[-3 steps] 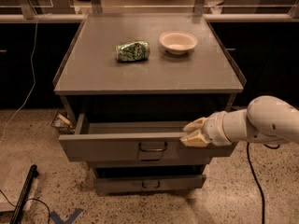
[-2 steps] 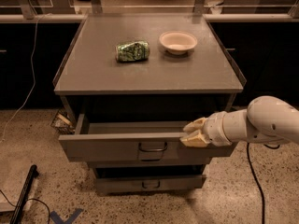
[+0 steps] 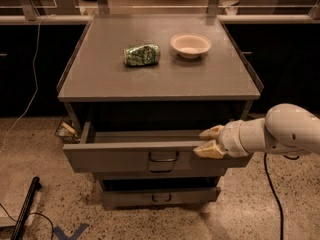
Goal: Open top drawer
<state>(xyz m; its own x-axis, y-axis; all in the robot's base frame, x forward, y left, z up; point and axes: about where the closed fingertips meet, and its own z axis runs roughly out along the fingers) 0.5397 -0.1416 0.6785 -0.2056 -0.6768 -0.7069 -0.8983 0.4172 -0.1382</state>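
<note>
The top drawer is a wide grey metal drawer with a small loop handle at its centre. It stands pulled partly out of the grey cabinet, and its dark inside shows behind the front. My gripper, on a white arm coming in from the right, sits at the right end of the drawer front's top edge. One tan finger is behind the front panel and the other is in front of it, so the edge lies between them.
A narrower grey drawer sits shut below. On the cabinet top lie a green crumpled can and a white bowl. A black pole lies on the floor at the left, and a black cable hangs at the right.
</note>
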